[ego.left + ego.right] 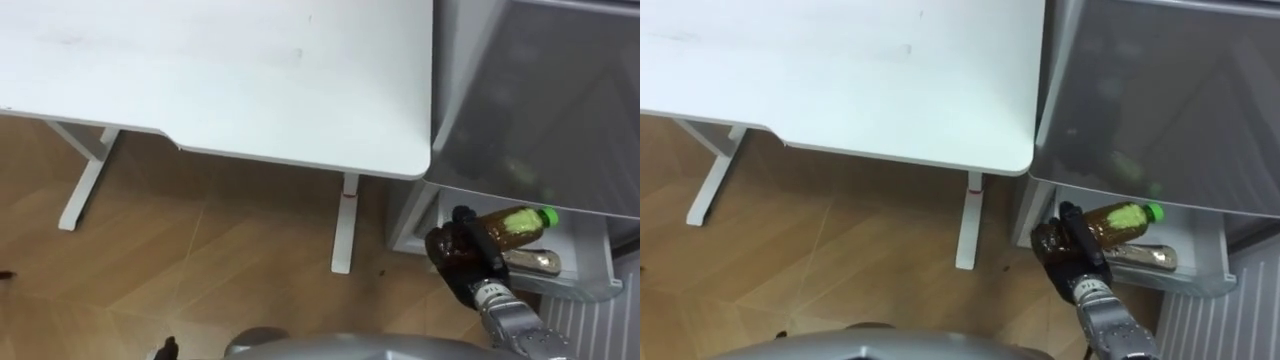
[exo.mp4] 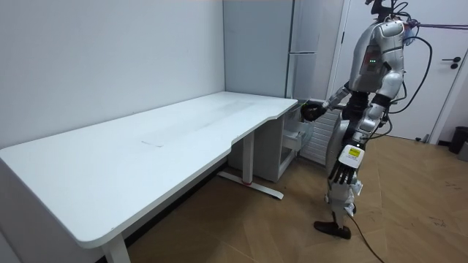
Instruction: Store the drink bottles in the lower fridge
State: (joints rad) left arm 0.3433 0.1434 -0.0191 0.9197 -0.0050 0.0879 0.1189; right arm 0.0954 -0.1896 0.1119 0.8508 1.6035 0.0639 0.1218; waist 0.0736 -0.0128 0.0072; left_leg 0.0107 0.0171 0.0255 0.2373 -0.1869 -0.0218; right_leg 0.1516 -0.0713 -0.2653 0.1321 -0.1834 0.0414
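Left eye view: right robot hand (image 1: 458, 252), fingers clamped round a clear plastic bottle of amber drink with a green cap (image 1: 518, 224), held in the open white lower fridge compartment (image 1: 590, 287), over a second bottle lying there (image 1: 532, 262).
Room view: left robot hand (image 2: 342, 172), hanging at the robot's side, fingers relaxed.
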